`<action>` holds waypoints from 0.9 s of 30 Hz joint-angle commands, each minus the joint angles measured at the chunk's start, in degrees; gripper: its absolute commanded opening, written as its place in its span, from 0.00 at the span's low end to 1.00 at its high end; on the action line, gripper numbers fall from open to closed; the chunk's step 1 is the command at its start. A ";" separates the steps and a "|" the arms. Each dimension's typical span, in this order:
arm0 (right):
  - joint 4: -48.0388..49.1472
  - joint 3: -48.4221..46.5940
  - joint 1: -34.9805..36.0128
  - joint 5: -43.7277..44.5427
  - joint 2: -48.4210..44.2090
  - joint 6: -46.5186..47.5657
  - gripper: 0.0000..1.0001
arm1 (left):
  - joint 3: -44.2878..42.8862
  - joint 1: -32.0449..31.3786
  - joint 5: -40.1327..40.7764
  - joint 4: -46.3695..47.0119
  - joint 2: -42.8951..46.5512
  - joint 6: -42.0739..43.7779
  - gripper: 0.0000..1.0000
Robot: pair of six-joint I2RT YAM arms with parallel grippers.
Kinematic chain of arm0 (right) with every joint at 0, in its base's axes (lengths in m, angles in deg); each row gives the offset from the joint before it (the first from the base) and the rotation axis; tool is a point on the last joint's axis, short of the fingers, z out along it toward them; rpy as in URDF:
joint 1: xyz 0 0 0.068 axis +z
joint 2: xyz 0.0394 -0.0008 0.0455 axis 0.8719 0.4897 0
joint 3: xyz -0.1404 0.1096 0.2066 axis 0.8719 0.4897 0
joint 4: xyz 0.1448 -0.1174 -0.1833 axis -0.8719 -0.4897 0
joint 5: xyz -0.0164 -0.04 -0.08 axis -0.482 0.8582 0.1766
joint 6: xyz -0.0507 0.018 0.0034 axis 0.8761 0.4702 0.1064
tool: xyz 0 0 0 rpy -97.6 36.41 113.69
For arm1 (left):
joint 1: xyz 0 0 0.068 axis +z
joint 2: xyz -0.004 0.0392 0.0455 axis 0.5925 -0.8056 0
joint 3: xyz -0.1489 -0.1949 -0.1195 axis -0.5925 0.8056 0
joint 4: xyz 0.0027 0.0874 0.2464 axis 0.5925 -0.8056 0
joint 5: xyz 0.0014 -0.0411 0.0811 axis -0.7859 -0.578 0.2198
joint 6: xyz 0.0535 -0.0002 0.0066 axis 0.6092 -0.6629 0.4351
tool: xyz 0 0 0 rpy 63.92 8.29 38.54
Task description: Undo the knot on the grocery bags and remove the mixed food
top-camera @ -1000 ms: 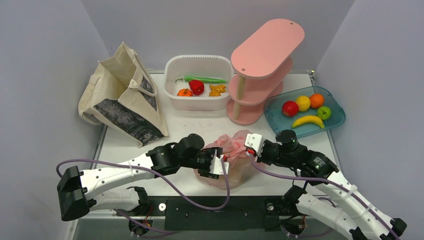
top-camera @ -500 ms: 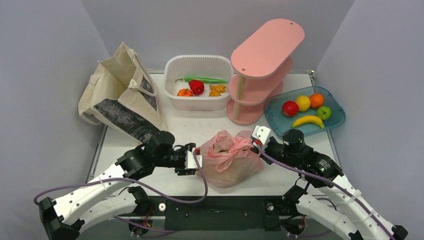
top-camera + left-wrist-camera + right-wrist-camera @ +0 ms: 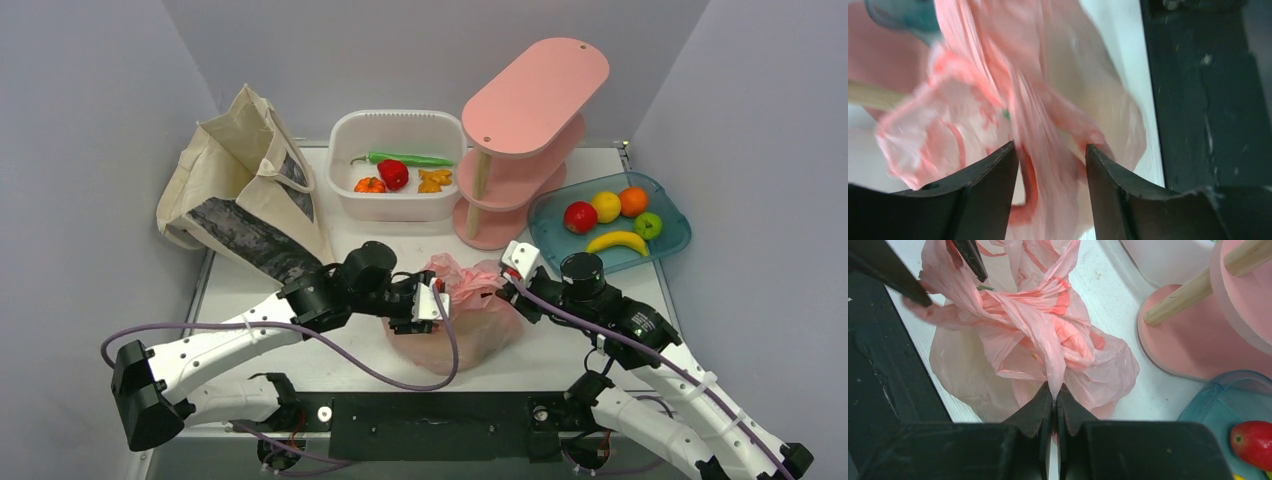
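Note:
The pink plastic grocery bag (image 3: 470, 315) lies knotted at the table's near middle, its twisted handles bunched on top (image 3: 1040, 315). My right gripper (image 3: 1054, 391) is shut on a thin strand of it at the bag's right side (image 3: 510, 285). My left gripper (image 3: 1050, 147) stands open at the bag's left top (image 3: 437, 300), with a twisted pink strand running between its fingers (image 3: 970, 257). The beige canvas tote (image 3: 240, 190) stands at the back left, away from both arms. The mixed food is hidden inside the bags, apart from a green sliver (image 3: 984, 288).
A white tub (image 3: 345, 190) with peppers sits at the back middle. Next to it is a pink tiered stand (image 3: 525, 130), close behind the pink bag. A teal tray (image 3: 675, 240) with fruit lies at the right. A black strip (image 3: 430, 420) runs along the near edge.
My left gripper drew back to the left, then came right again onto the top of the pink bag. The right gripper kept its hold and shifted slightly back.

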 commanded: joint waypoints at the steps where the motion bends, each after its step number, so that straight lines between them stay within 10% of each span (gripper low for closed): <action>1: 4.16 -2.25 -0.80 2.72 -1.22 -1.19 0.00 | 2.89 4.82 -4.85 -10.03 2.62 8.83 0.46; 11: 8.76 1.98 -9.16 3.44 -4.02 -11.12 0.00 | 25.62 8.22 2.28 -31.45 25.21 34.29 0.28; 21: 6.62 2.04 -16.43 -6.18 -5.55 -11.94 0.00 | 15.79 9.17 5.13 -30.14 30.69 18.11 0.46; 27: 7.70 -0.86 -17.85 -4.38 -3.08 -14.59 0.00 | 9.60 9.43 0.29 -37.51 32.01 20.68 0.33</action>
